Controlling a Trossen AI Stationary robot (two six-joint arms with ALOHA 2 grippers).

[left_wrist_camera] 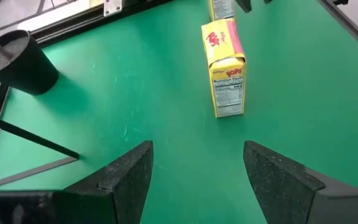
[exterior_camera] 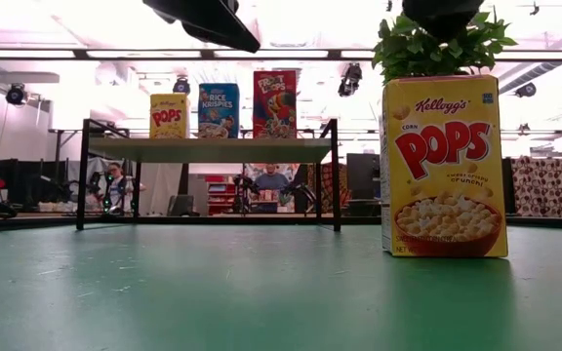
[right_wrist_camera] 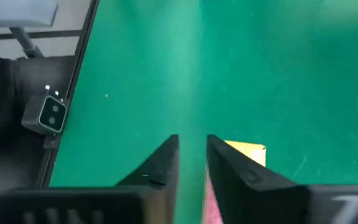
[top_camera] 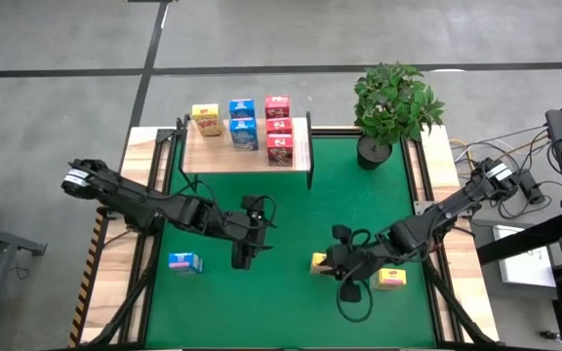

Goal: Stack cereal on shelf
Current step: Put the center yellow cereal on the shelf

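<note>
The shelf (top_camera: 213, 156) stands at the mat's far side, with several cereal boxes on it in a yellow (top_camera: 205, 119), a blue (top_camera: 243, 122) and a red (top_camera: 278, 127) row. A yellow box (top_camera: 318, 261) stands upright on the mat, right by my right gripper (top_camera: 335, 263). In the right wrist view only a narrow gap shows between that gripper's (right_wrist_camera: 192, 138) fingers, and the box top (right_wrist_camera: 247, 152) peeks out past one finger. My left gripper (left_wrist_camera: 197, 146) hovers open over the mat and faces that box (left_wrist_camera: 224, 65). My right gripper stands over the yellow box's top edge (right_wrist_camera: 248, 149). One finger (right_wrist_camera: 229, 168) hides most of the box. I cannot tell whether the finger touches it. The box stands upright on the mat.
A second yellow box (top_camera: 390, 279) stands near the mat's right edge, and a blue box (top_camera: 184, 261) lies at the near left. A potted plant (top_camera: 393, 102) stands at the far right corner, beside the shelf. Bare green mat (top_camera: 291, 214) lies between the arms and the shelf.
</note>
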